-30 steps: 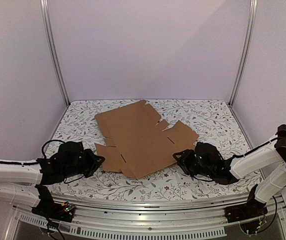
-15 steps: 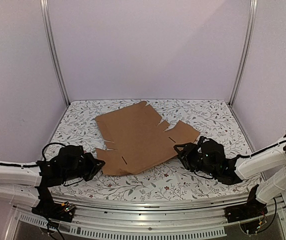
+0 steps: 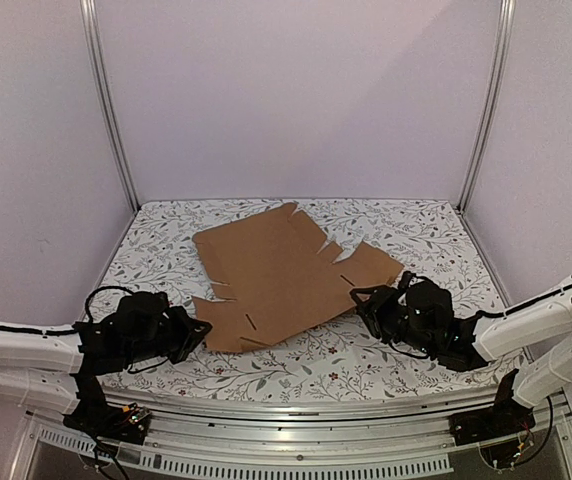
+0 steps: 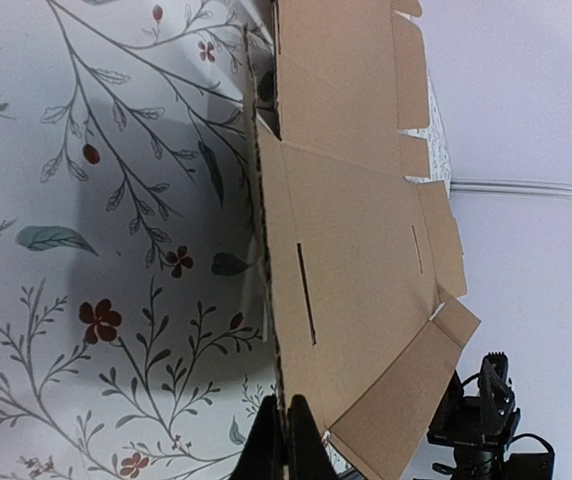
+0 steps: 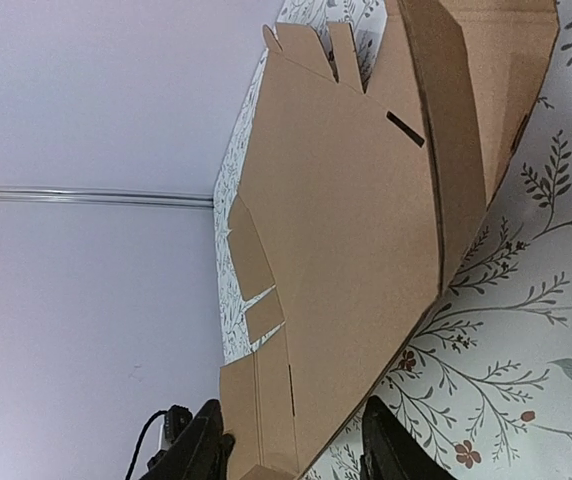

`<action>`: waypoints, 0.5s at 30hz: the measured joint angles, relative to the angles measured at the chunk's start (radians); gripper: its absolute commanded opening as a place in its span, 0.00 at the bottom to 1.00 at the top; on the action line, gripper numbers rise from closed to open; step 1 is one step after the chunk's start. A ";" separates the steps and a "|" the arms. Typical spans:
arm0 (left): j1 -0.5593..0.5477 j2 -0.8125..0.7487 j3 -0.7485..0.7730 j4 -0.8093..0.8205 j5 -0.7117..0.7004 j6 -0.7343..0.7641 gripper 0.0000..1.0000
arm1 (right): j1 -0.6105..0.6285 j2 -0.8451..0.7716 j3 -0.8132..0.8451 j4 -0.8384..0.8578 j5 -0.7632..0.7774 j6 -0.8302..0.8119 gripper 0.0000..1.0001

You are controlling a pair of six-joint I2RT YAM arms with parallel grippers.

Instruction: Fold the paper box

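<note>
Brown unprinted cardboard, a die-cut paper box sheet (image 3: 286,275) with flaps, tabs and slots, lay unfolded mid-table on the white cloth with a leaf-and-flower print (image 3: 416,225). Its far corner pointed toward the back wall.

Hard to make out:
- The left gripper (image 3: 198,330) sat low at the sheet's near-left tab. Its fingers (image 4: 286,445) were pressed together and cut off by the bottom of the left wrist view. I could not tell whether they nipped the cardboard edge or only met beside it.
- The right gripper (image 3: 361,305) was at the sheet's near-right edge with its fingers (image 5: 391,440) standing apart. The cardboard edge ran between them, and no clamp was seen.
- The right-hand flap looked tilted up along its crease in the right wrist view, and the top view hardly showed it.
- Both arms' outer links ran out of frame at the sides.
</note>
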 measured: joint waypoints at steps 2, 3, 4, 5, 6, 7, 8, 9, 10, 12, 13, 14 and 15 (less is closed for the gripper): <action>-0.002 0.000 0.000 0.000 -0.003 0.000 0.00 | 0.001 0.000 0.000 -0.006 0.000 0.000 0.45; -0.002 0.000 0.000 0.001 -0.003 0.000 0.00 | 0.001 0.000 0.000 -0.011 0.000 -0.001 0.44; -0.003 0.000 0.000 0.003 -0.005 0.000 0.00 | 0.002 -0.001 0.000 -0.020 0.000 -0.002 0.44; -0.004 0.000 0.000 0.004 -0.006 0.001 0.00 | 0.002 -0.001 0.000 -0.031 0.001 -0.003 0.44; -0.005 0.000 0.000 0.005 -0.007 0.001 0.00 | 0.002 -0.001 0.000 -0.041 0.001 -0.003 0.44; -0.005 0.000 0.000 0.006 -0.008 0.001 0.00 | 0.002 -0.001 0.000 -0.050 0.001 -0.004 0.44; -0.006 0.001 0.000 0.009 -0.008 0.002 0.00 | 0.002 -0.001 0.000 -0.063 0.001 -0.004 0.44; -0.007 0.003 0.000 0.011 -0.009 0.002 0.00 | 0.003 -0.001 0.000 -0.072 0.001 -0.005 0.44; -0.007 0.003 0.000 0.012 -0.010 0.003 0.00 | 0.003 -0.001 0.000 -0.080 0.002 -0.006 0.44; -0.008 0.005 0.000 0.015 -0.011 0.005 0.00 | 0.006 -0.001 0.000 -0.093 0.002 -0.006 0.43; -0.008 0.006 0.000 0.018 -0.011 0.005 0.00 | 0.006 -0.001 0.000 -0.099 0.002 -0.006 0.43; -0.008 0.010 0.000 0.022 -0.011 0.006 0.00 | 0.006 -0.001 0.000 -0.105 0.004 -0.006 0.42; -0.008 0.016 0.000 0.025 -0.011 0.006 0.00 | 0.006 -0.001 0.000 -0.109 0.005 -0.006 0.42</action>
